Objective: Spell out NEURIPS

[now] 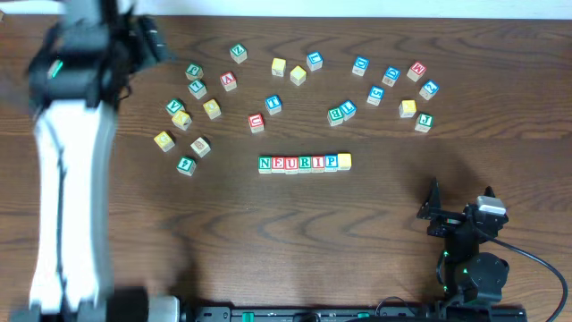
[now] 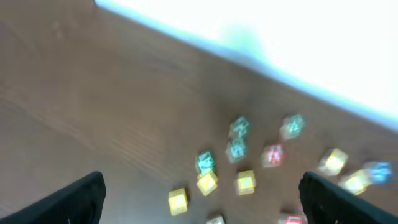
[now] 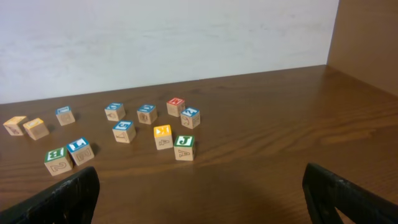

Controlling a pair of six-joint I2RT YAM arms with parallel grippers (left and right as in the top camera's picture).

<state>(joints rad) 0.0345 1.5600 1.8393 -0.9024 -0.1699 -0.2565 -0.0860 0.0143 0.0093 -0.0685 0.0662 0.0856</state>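
A row of letter blocks (image 1: pixel 304 163) in mid-table reads N, E, U, R, I, P, with a yellow-topped block (image 1: pixel 344 161) touching its right end; I cannot read that block's letter. My left gripper (image 1: pixel 152 40) is blurred at the far left, above the table. In the left wrist view it (image 2: pixel 202 183) is open and empty over loose blocks (image 2: pixel 245 182). My right gripper (image 1: pixel 432 213) is held still above the table at the near right. In the right wrist view it (image 3: pixel 200 174) is open and empty, facing loose blocks (image 3: pixel 184 148).
Several loose blocks lie scattered behind the row: a left cluster (image 1: pixel 183 118), a middle group (image 1: pixel 273 104) and a right group (image 1: pixel 407 108). A pale wall (image 3: pixel 168 37) stands behind the table. A black cable (image 1: pixel 536 259) runs from the right arm.
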